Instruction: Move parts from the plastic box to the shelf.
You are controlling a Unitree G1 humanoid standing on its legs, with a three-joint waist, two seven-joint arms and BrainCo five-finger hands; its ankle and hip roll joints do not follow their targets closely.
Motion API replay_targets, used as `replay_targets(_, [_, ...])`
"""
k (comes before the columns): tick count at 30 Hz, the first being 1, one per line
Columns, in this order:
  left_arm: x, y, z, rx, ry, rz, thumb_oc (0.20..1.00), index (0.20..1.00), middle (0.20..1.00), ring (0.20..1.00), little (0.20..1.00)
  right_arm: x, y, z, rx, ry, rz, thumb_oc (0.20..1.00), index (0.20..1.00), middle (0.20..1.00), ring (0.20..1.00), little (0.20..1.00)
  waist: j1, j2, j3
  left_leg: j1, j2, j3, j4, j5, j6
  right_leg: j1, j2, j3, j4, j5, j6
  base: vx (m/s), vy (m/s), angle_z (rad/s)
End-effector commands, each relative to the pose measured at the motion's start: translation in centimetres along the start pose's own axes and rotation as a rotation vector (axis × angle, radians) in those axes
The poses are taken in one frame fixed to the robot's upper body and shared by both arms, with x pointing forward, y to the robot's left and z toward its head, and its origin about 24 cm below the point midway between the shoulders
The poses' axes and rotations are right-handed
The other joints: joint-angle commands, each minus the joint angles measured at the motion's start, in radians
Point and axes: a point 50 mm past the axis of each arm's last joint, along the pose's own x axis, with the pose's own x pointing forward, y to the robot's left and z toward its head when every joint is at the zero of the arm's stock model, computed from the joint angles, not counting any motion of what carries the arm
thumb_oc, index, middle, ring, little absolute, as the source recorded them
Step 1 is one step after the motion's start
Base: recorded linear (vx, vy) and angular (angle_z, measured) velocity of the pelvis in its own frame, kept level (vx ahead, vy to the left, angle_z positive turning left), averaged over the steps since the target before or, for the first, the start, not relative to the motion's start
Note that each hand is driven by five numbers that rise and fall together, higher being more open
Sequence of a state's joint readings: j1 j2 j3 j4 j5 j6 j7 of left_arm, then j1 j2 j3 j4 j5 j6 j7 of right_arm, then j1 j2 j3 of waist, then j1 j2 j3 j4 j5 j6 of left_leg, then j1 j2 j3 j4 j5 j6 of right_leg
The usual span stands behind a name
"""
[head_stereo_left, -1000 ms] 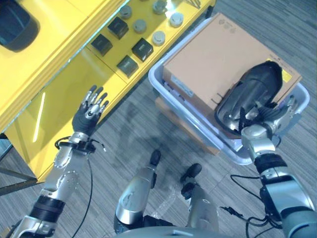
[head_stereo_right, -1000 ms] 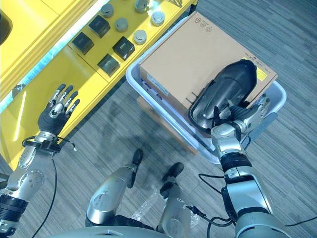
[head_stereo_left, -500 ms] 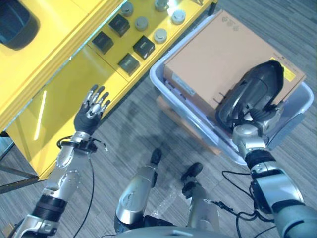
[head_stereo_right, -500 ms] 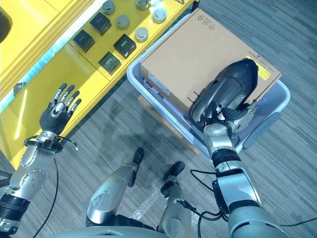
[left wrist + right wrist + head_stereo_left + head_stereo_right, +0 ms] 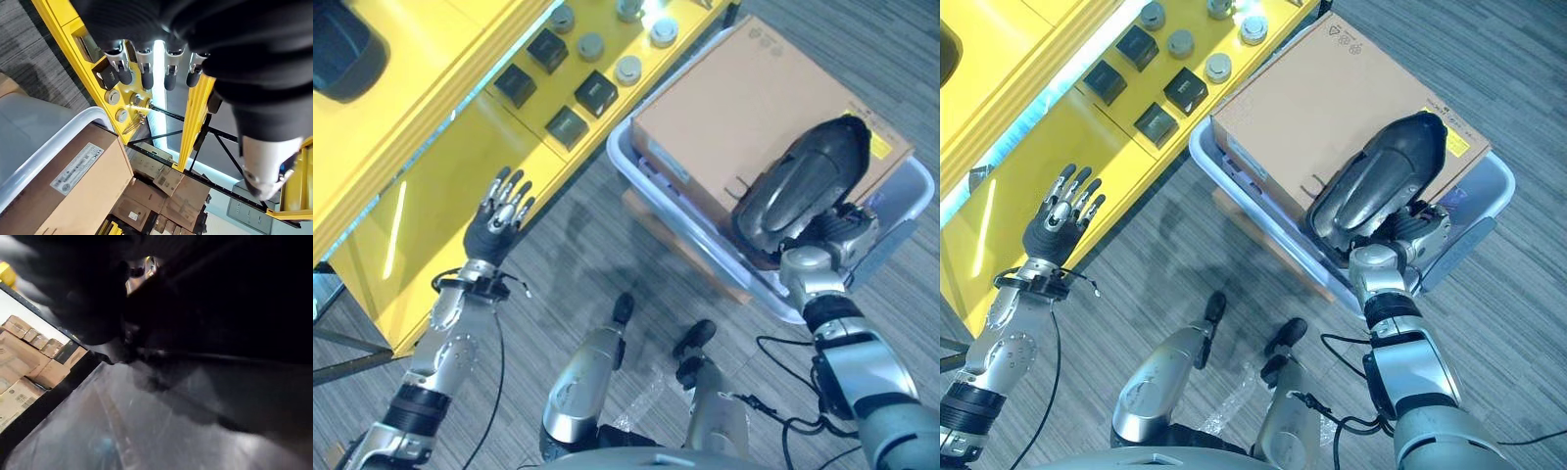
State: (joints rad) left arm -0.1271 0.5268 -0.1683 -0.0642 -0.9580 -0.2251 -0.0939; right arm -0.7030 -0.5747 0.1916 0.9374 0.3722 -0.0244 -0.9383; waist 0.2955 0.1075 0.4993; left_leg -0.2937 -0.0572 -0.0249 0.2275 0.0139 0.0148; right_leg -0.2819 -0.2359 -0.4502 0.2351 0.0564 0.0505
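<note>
Where the grey carpeted floor [image 5: 578, 245] meets the yellow shelf [image 5: 460, 147], the shelf runs diagonally across the upper left of the head views. Its lower level carries several dark square blocks [image 5: 566, 127] and a row of round grey parts [image 5: 628, 69]. A dark rounded object [image 5: 342, 49] lies on the upper level at the far left.

Beside the shelf stands the pale plastic box [image 5: 1234, 191], resting on a low brown support [image 5: 1253, 235]. A large cardboard carton [image 5: 1332, 98] lies across the top of the box. A dark, glossy, elongated shell-shaped part [image 5: 1376, 186] sits tilted over the near corner of the carton.

The right hand [image 5: 1410, 235] is at the lower end of this part, at the box rim. Whether its fingers close round the part cannot be told; the right wrist view is dark.

The left hand [image 5: 499, 217] is raised in front of the shelf face, well apart from the box, with its fingers [image 5: 146, 76] straight and spread, holding nothing. Past them, the left wrist view shows stacked cardboard cartons [image 5: 161, 191] in the room beyond the shelf frame.
</note>
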Motion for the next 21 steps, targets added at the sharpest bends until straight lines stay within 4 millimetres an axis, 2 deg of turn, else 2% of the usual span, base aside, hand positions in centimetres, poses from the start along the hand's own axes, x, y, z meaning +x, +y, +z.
replay_targets(1, [-0.1,-1.0,0.9,-0.01,-0.077,-0.038,1.0,1.0,1.0,1.0,1.0,-0.6,0.5,-0.7,-0.008,0.005,0.049,0.2,0.2,0.2,0.2,0.2,0.018,0.005,-0.018,-0.115,-0.013,0.04,0.091,-0.054,-0.003,0.082,-0.045,0.073,-0.039,-0.044,0.109,0.0,0.0,0.0])
replay_targets(8, [-0.3,-1.1,0.8,-0.015,-0.068,-0.055,1.0,1.0,1.0,1.0,1.0,-0.4,0.1,-0.6,0.005,-0.014,0.037,0.2,0.2,0.2,0.2,0.2,0.015,0.003,-0.023,-0.101,-0.01,0.044,0.074,-0.052,-0.002,0.088,-0.043,0.07,-0.046,-0.041,0.11,-0.01,-0.006,0.0])
replay_targets(10, [-0.5,-1.3,1.0,0.002,-0.081,-0.071,1.0,1.0,1.0,1.0,1.0,-0.4,-0.2,0.5,0.085,-0.077,0.021,0.2,0.2,0.2,0.2,0.2,0.011,0.001,-0.033,-0.083,-0.006,0.047,0.06,-0.051,-0.001,0.1,-0.04,0.067,-0.053,-0.04,0.11,-0.01,-0.007,-0.02])
replay_targets(13, [-1.0,-1.5,1.9,0.025,-0.09,-0.086,1.0,1.0,1.0,1.0,1.0,-1.5,-0.7,4.8,0.227,-0.258,0.015,0.2,0.2,0.2,0.2,0.2,0.002,-0.013,-0.067,-0.03,-0.002,0.049,0.024,-0.051,0.002,0.134,-0.033,0.067,-0.07,-0.04,0.115,0.03,-0.024,-0.05])
replay_targets(15, [-1.1,-1.5,2.2,0.034,-0.082,-0.091,1.0,1.0,1.0,1.0,1.0,-2.4,-1.0,6.5,0.263,-0.341,0.036,0.2,0.2,0.2,0.2,0.2,-0.006,-0.023,-0.098,0.008,0.002,0.056,-0.006,-0.049,0.002,0.158,-0.026,0.068,-0.084,-0.04,0.119,0.08,-0.023,-0.16])
replay_targets(17, [-1.0,-1.4,2.3,0.045,-0.053,-0.099,1.0,1.0,1.0,1.0,1.0,-2.9,-1.3,7.2,0.276,-0.381,0.057,0.2,0.2,0.2,0.2,0.2,-0.013,-0.036,-0.141,0.061,0.009,0.063,-0.047,-0.047,-0.001,0.199,-0.017,0.066,-0.111,-0.039,0.124,0.11,-0.04,-0.12])
replay_targets(21, [-0.9,-1.6,1.7,0.056,0.017,-0.115,1.0,1.0,1.0,1.0,1.0,-3.4,-1.3,6.9,0.272,-0.369,0.076,0.2,0.2,0.2,0.2,0.2,-0.018,-0.044,-0.183,0.114,0.015,0.066,-0.082,-0.047,-0.003,0.244,-0.009,0.062,-0.139,-0.036,0.129,0.08,-0.042,-0.06])
